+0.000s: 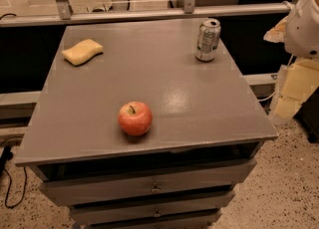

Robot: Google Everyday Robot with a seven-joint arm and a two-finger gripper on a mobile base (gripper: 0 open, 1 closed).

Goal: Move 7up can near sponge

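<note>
Atop stacked grey drawers (149,185), matte grey tabletop (189,98); speckled floor (289,183) around, metal rail (149,14) behind. Small silver-grey metal 7up can (208,40), greenish-white label, stands upright at back right corner: long axis vertical, pull-tab top up. Flat pale yellow wavy-edged sponge (82,52) lies at back left, long axis roughly left-to-right, well apart from can. Round red apple (135,118) near front. Yellowish gripper (295,86) off table's right edge, below white arm housing (304,24), holding nothing visible; fully open.
</note>
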